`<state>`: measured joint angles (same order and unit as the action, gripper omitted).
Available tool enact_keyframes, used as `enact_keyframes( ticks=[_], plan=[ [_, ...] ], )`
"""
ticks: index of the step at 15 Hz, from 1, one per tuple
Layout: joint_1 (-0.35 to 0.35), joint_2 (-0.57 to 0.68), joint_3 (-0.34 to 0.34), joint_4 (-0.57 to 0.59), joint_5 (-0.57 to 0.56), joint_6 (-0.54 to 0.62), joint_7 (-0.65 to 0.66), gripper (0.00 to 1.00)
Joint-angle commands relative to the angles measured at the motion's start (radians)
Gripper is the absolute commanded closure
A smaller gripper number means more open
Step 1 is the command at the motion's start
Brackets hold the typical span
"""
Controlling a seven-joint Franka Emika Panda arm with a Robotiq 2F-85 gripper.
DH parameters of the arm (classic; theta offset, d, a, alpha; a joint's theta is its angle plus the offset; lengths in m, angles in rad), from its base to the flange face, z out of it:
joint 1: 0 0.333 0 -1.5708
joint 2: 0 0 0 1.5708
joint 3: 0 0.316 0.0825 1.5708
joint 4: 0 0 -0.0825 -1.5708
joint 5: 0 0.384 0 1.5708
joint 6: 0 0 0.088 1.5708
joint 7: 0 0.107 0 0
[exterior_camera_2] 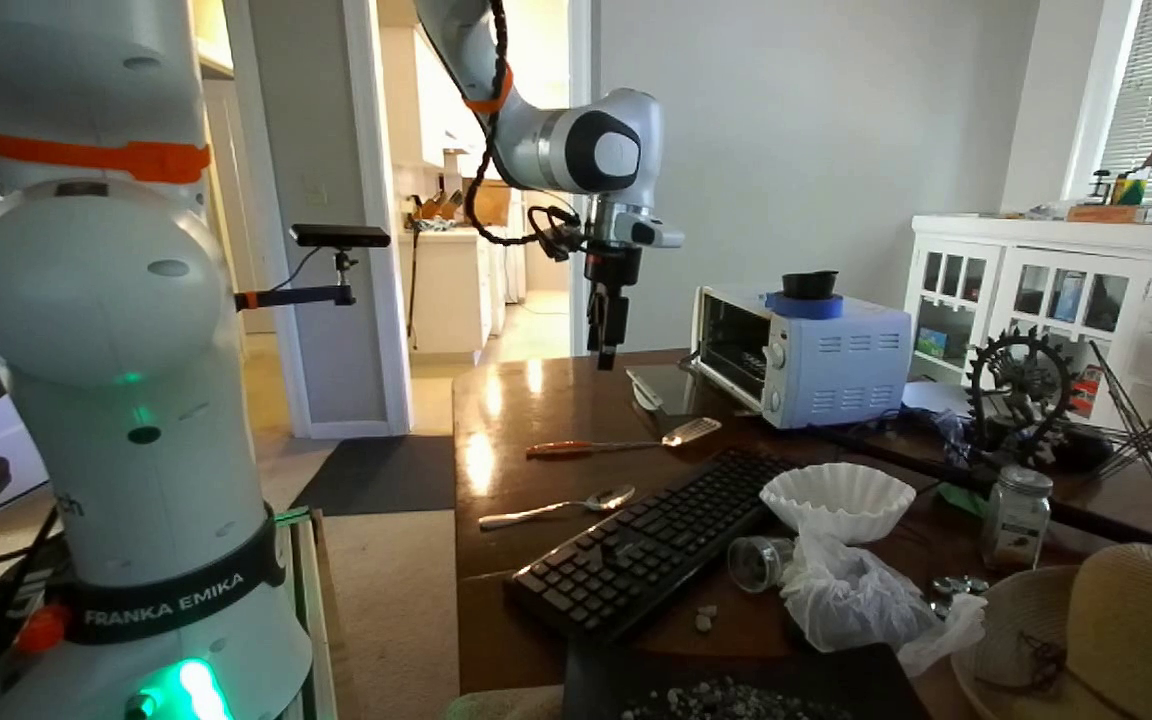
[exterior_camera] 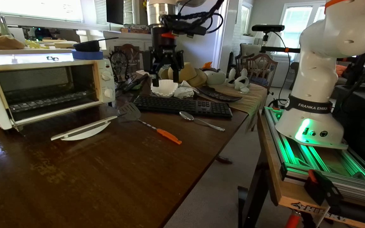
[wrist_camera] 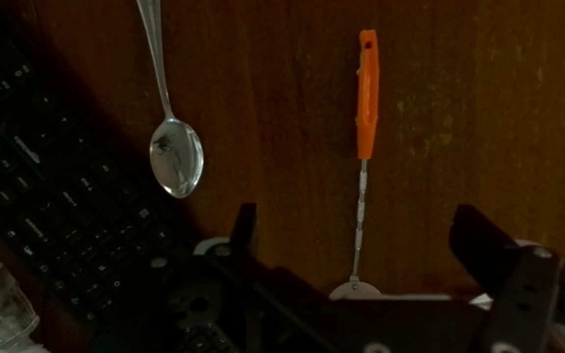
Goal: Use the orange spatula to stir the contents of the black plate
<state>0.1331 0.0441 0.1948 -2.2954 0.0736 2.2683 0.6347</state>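
The orange spatula lies flat on the brown table, its orange handle (exterior_camera: 169, 136) (exterior_camera_2: 571, 449) toward the table edge and its slotted grey head (exterior_camera: 130, 111) (exterior_camera_2: 693, 431) toward the toaster oven. In the wrist view its handle (wrist_camera: 368, 93) points up, and its head is mostly hidden behind the gripper. My gripper (exterior_camera: 165, 81) (exterior_camera_2: 606, 362) is open and empty, well above the table. In the wrist view the spatula's thin shaft runs between the spread fingertips (wrist_camera: 356, 208), untouched. The black plate (exterior_camera_2: 596, 668) holds grey pebbles (exterior_camera_2: 726, 700); it also shows behind the keyboard (exterior_camera: 233, 98).
A metal spoon (exterior_camera: 187, 116) (wrist_camera: 177, 157) lies beside the spatula. A black keyboard (exterior_camera_2: 656, 540) separates these from the plate. A toaster oven (exterior_camera_2: 836, 350) has its door (exterior_camera: 84, 129) lowered. A coffee filter (exterior_camera_2: 836, 500), plastic bag (exterior_camera_2: 856, 590), glass jar (exterior_camera_2: 1016, 520) and straw hat (exterior_camera_2: 1136, 620) stand near the plate.
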Motion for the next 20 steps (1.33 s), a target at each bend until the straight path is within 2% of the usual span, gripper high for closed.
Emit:
enact_keyframes(
  ticks=[1, 6, 7, 10, 15, 20],
  plan=[
    [0.017, 0.012, -0.018, 0.001, -0.006, 0.001, 0.001, 0.00],
    [0.017, 0.008, -0.021, 0.008, -0.005, 0.001, 0.000, 0.00],
    [0.020, 0.013, -0.017, 0.002, 0.009, 0.037, -0.008, 0.00],
    [0.049, 0.053, -0.001, 0.007, -0.043, 0.022, 0.012, 0.00],
    [0.102, 0.091, 0.006, -0.008, -0.089, 0.068, 0.048, 0.00],
    [0.133, 0.124, 0.005, -0.061, -0.070, 0.211, 0.074, 0.00]
  ],
)
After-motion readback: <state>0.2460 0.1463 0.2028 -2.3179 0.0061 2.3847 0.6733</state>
